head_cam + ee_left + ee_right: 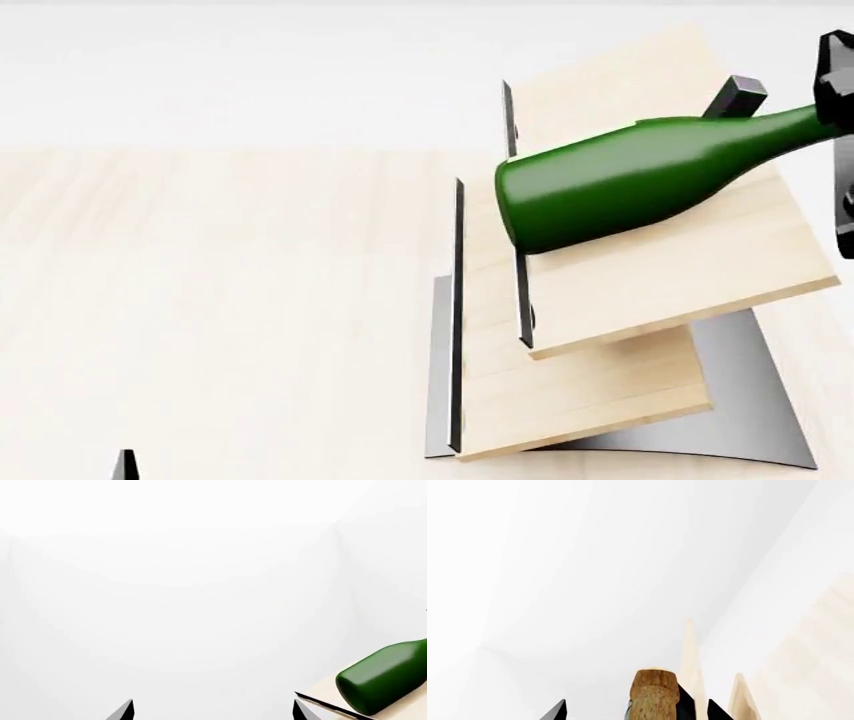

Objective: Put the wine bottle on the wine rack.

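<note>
The dark green wine bottle [627,185] lies tilted on the upper board of the wine rack [667,285]. Its base rests against the dark metal edge strip and its neck points past the black block [734,97], toward my right gripper. Its label is not visible. My right gripper [841,130] is at the neck end. In the right wrist view its jaws [637,711] stand wide apart, with the tan cork [654,692] between them and a gap to one finger. My left gripper [212,711] is open and empty. The bottle's base [383,680] shows beside it on the rack board [408,712].
The rack's lower board [587,400] and curved grey metal base [754,400] stand on a light-wood tabletop [200,300]. One left fingertip [124,466] shows at the head view's bottom edge. White walls lie behind.
</note>
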Robot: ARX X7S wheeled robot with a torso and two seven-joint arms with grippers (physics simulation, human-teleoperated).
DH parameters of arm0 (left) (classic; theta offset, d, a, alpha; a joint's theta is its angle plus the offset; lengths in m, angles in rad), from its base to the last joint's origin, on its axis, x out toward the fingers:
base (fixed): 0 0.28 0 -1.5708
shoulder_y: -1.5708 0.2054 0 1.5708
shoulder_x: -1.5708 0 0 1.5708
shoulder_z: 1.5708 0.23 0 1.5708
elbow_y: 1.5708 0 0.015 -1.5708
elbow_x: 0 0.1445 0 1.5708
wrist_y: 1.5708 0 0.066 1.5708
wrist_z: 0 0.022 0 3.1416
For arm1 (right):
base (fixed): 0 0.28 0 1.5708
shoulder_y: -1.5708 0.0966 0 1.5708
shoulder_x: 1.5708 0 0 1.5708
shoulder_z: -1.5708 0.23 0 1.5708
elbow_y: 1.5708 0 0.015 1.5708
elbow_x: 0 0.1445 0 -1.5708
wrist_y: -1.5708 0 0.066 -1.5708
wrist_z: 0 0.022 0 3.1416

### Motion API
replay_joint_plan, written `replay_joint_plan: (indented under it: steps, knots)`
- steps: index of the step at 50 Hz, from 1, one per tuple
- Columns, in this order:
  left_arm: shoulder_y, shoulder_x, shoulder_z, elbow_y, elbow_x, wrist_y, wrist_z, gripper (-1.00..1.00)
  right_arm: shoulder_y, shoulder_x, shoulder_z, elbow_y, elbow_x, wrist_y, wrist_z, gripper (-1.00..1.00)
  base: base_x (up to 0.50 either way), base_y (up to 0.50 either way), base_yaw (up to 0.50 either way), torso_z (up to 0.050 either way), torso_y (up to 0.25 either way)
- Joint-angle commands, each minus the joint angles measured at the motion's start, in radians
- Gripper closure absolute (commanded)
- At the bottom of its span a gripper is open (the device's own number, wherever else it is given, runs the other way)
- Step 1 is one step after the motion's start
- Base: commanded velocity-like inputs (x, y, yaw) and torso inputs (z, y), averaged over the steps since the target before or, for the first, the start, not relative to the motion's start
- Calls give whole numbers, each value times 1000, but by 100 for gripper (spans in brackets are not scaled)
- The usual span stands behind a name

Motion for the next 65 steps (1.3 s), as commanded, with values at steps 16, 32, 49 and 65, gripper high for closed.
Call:
replay_joint_plan:
  steps: [16,32,49,65]
  knots:
    - [0,-3,4,0,2,1,-5,-100,-24,12,21,-15,7,-13,1,-100,0,0,0,0,0]
    - [-2,-4,9,-2,5,0,-7,-100,-121,69,114,-89,59,-59,20,-100,0,0,0,0,0]
    - [-3,-4,13,0,8,-3,-9,-100,-342,114,266,-274,50,-190,49,-100,0,0,0,0,0]
    - [-2,-6,22,0,11,2,-9,-100,-471,211,293,-624,-429,-395,191,-100,0,0,0,0,0]
